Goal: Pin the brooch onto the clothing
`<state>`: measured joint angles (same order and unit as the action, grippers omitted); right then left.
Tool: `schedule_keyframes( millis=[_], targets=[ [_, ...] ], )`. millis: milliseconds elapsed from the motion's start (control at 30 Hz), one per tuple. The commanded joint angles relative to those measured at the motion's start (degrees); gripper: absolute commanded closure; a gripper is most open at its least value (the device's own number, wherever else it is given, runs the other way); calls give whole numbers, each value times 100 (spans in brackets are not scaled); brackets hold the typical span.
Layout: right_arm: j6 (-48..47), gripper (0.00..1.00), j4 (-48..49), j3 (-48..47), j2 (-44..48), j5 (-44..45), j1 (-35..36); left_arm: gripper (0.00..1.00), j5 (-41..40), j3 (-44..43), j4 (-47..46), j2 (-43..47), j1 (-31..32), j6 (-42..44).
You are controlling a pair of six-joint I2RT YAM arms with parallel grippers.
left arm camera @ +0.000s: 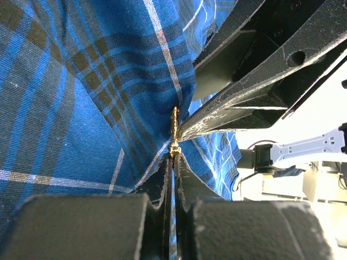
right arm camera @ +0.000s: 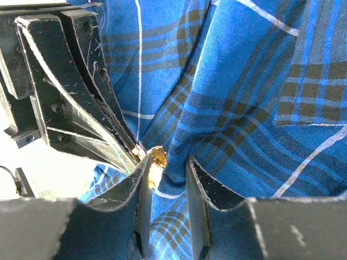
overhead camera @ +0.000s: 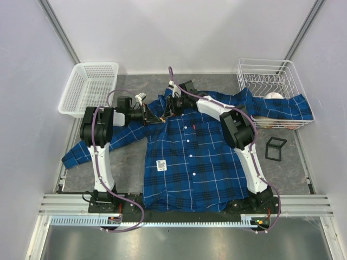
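Blue plaid cotton, a long-sleeved button-up shirt [overhead camera: 190,162], lay face up on the grey table [overhead camera: 126,162] in the overhead view. The left gripper [overhead camera: 156,119] and right gripper [overhead camera: 169,106] met by its collar, and the ornament was too small to make out. The left wrist camera showed what that view could not. The small gold metal brooch [left arm camera: 174,130] sat edge-on against a fold of cloth, its long axis running straight up the frame. Its lower end was pinched in the nearly closed left fingers. The right wrist camera showed it beside one of its own fingers [right arm camera: 142,181], which stood apart astride a ridge of shirt.
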<state>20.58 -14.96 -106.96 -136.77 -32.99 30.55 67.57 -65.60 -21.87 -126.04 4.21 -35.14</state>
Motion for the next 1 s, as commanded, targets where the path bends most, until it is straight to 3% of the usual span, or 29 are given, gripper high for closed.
schedule_keyframes(
  millis=[0,400,667,967],
  targets=[
    [420,67,626,43,168,759,39,98,678,21,-160,246,133,121],
    [1237,68,1926,728,397,478,48,98,766,-14,-178,194,142,86],
    [1405,67,2304,869,476,329,13,98,784,-31,-204,185,142,68],
    [1607,61,2972,1265,634,21,-31,98,687,-31,-213,150,98,-11]
  ],
)
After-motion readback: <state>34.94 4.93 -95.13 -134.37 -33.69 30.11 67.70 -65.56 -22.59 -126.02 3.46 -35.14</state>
